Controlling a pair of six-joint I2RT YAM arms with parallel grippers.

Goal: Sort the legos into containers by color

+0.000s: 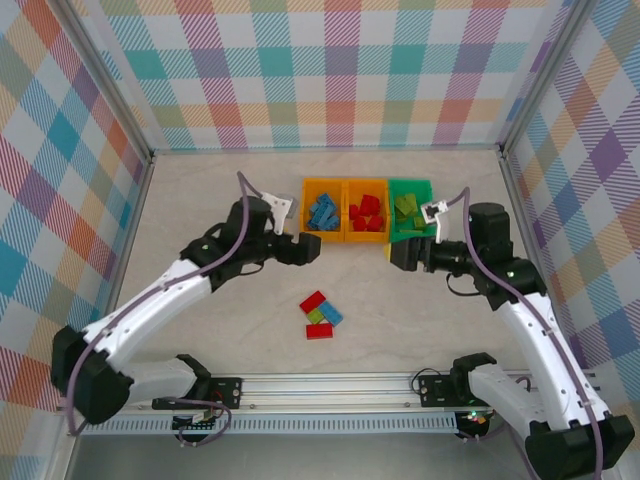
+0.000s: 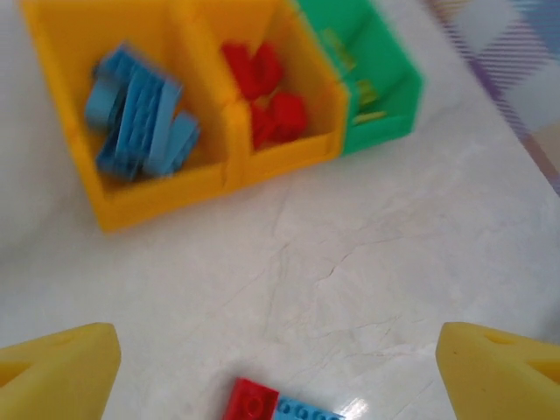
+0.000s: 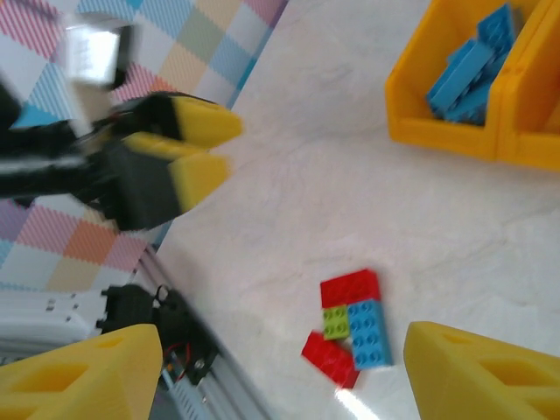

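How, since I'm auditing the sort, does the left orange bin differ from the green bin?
The left orange bin holds blue bricks; the green bin holds lime green bricks. The left orange bin sits at the row's left end, the green bin at its right end. Both are open-topped, rectangular and joined in one row.

The left arm is stretched up from its base toward the row of bins. The left gripper is held just off the row's near-left corner, pointed right, its fingers spread wide with nothing between them. The right arm is bent inward. The right gripper is held at the row's near-right corner, pointed left, jaws parted and empty.
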